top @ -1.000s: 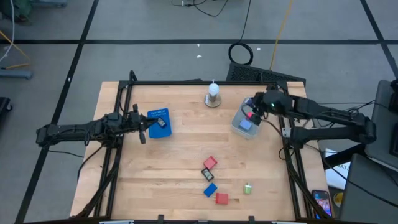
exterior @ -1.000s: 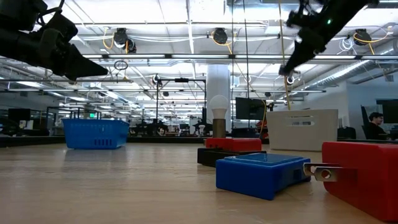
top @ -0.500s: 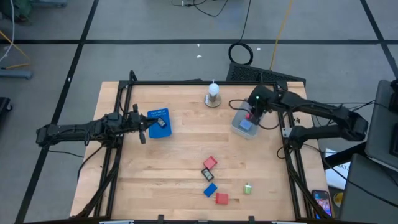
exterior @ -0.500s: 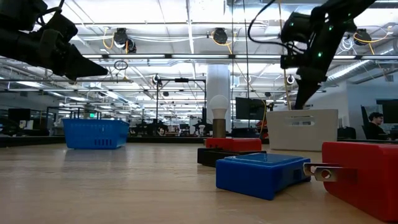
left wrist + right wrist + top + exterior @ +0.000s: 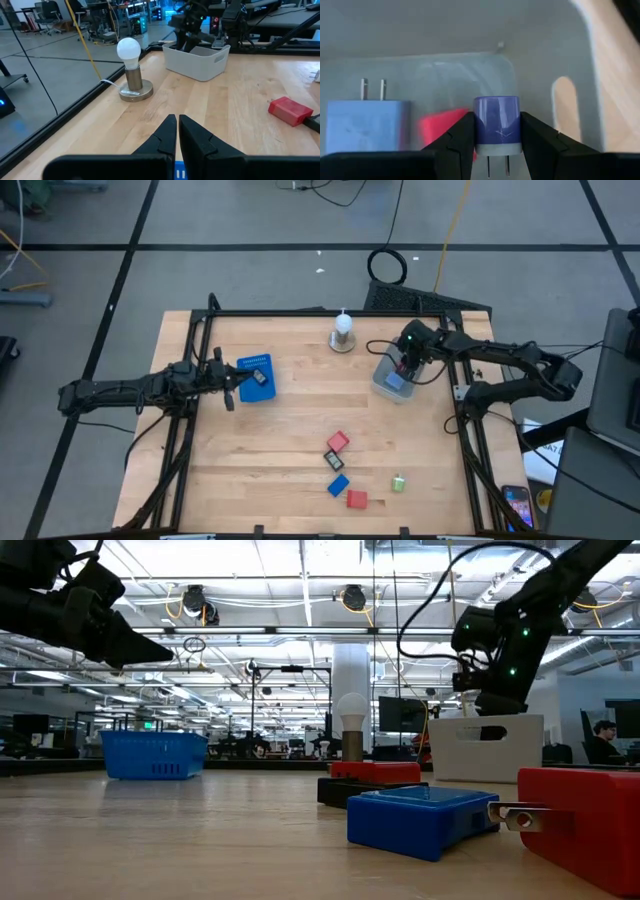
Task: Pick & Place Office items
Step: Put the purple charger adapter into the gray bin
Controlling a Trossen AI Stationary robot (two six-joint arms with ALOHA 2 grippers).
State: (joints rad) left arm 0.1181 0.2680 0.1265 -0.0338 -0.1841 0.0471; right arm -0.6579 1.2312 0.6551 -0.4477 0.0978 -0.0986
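Observation:
My right gripper hangs in the mouth of the translucent grey tub, shut on a violet plug-shaped piece. A pale blue pronged piece and a red piece lie on the tub's floor. Several office items lie on the wood near the front: red, black, blue, red, green. My left gripper is shut on nothing, held above the table by the flat blue box. My right gripper pinches the violet piece by its two opposite sides between the two fingers. The fingers slant steeply down into the tub from above. The piece hangs clear of the tub's floor, its two prongs pointing back toward the wrist.
A light bulb on a round base stands at the far middle, left of the tub. A black piece rests on the blue box. Bare wood lies between the box and the tub.
My right gripper has sunk from high above the tub down into its mouth, tipping more steeply downward and shifting slightly toward the table's front and right. It stays shut on the violet piece.

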